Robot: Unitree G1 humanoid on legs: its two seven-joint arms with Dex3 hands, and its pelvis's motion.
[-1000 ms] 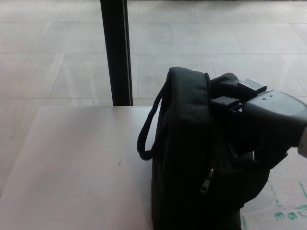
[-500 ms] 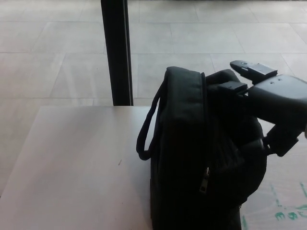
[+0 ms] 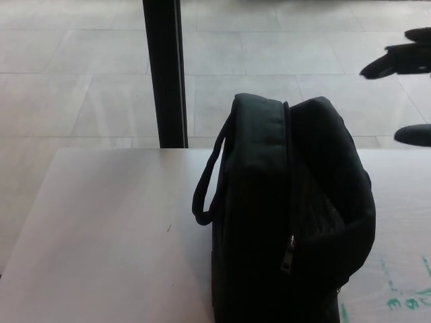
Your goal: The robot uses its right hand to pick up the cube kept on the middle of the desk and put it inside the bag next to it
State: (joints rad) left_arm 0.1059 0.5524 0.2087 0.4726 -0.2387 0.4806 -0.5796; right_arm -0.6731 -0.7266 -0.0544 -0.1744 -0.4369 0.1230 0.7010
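Black fabric fills the middle: the bag (image 3: 286,215) stands upright on the pale counter (image 3: 101,235), its carry loop (image 3: 205,178) hanging on the left side. No cube shows anywhere on the counter. My right hand (image 3: 407,87) is at the far right edge, clear of the bag, fingers (image 3: 397,62) spread apart and empty.

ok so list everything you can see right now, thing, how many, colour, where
bag: one, black, upright on the desk right of centre, carry handle hanging on its left side, zip pull on its front
desk: one, white, fills the lower frame, green marks at its right edge
post: one, black, vertical, behind the desk
floor: pale tiles, beyond the desk
cube: none visible
right hand: one, black, at the right edge above the desk, fingers apart, holding nothing
left hand: not in view
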